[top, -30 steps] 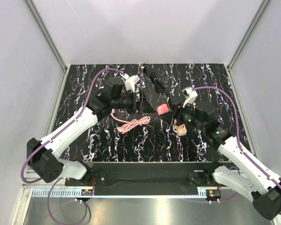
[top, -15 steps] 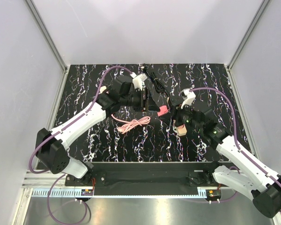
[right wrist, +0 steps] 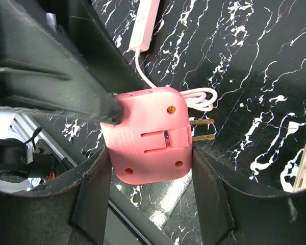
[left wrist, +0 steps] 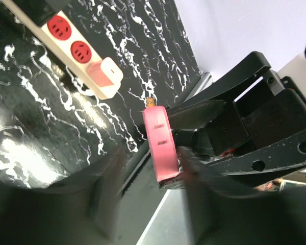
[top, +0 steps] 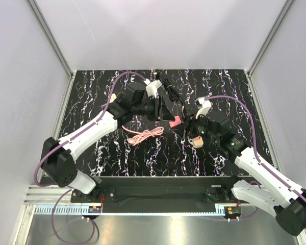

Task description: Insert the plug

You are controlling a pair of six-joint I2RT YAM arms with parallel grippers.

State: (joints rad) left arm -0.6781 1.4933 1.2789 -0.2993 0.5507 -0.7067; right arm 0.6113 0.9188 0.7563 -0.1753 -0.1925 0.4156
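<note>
Handover at centre: right gripper clamps plug; left gripper, fingers apart, apparently closes next, strip upper left.

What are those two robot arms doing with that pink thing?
The right pincer is gripping a pink plug, its prongs poking out. The left pincer is right up against the same plug; I can't tell if it's squeezing it too. The plug isn't in the power strip yet.
</note>
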